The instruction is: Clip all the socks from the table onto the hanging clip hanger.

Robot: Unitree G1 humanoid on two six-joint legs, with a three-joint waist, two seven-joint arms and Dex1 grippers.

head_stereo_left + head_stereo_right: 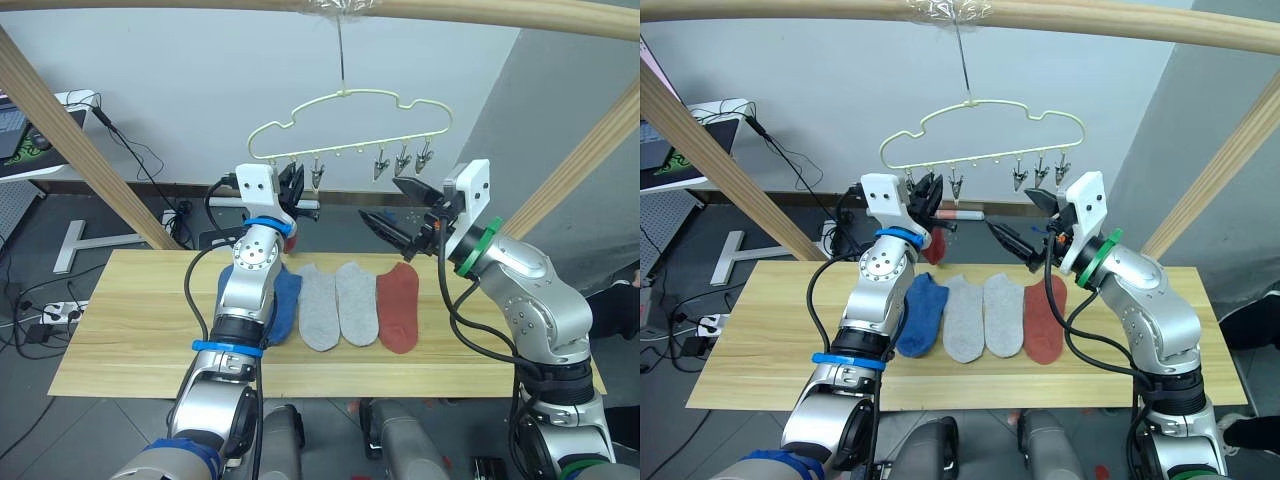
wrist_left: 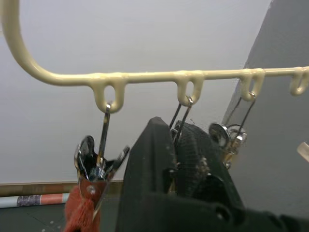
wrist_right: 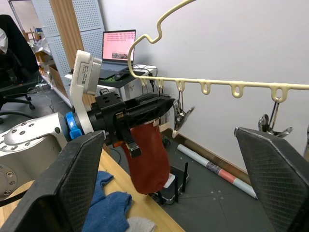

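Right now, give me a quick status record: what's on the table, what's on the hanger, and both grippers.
socks on table: blue, two light grey, one rust red, in a row on the table
hung sock: a rust red sock hangs from the end clip of the clip hanger
left gripper: raised at the clips beside the hung sock; fingers nearly closed
right gripper: open, holding nothing, raised below the hanger's other end

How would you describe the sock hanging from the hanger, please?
Find the pale yellow clip hanger hanging above the table. At its end clip, beside the left gripper, hangs a rust red sock, the one sock off the table.
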